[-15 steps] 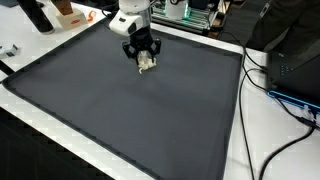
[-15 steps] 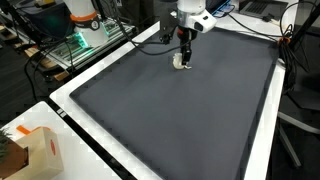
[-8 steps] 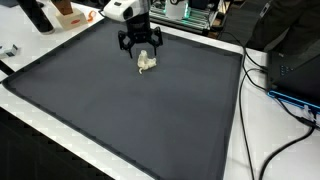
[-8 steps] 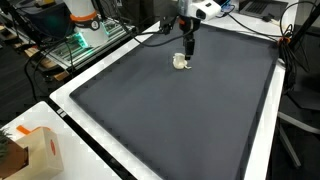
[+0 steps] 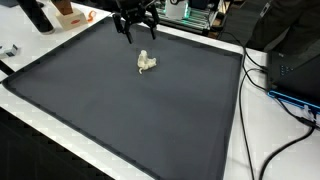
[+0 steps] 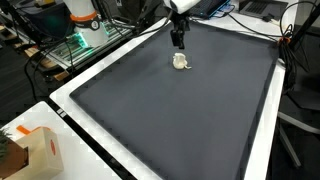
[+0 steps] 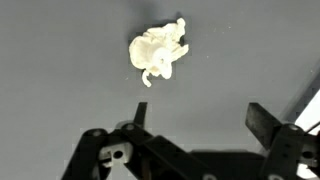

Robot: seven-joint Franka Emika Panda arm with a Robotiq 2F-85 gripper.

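Cream-white against a dark grey mat [image 5: 120, 120], a small lump [image 5: 146, 63] lies alone in the upper middle of an exterior view. The gripper [image 5: 138, 35] hovers above it at the top edge, jaws spread wide and empty. Its upper part is cut off by the frame.

In an exterior view the lump [image 6: 181, 61] sits in the upper middle of the mat [image 6: 160, 120]. It is directly below the gripper [image 6: 178, 40], with open air between them. From this angle the jaws overlap, so their spread is hard to read.

In the wrist view the lump [image 7: 158, 53] lies upper centre, knobbly, with thin bits sticking out. It may be a tiny soft toy or a crumpled wad, but it is too blurred to tell. The gripper [image 7: 198, 112] fills the bottom edge, fingers [image 7: 262, 118] well apart with nothing between them.

The lump looks light and probably soft, so it could yield under pressure or skid on the mat. Its bulky middle seems a safer hold than the thin bits. Its underside is hidden.
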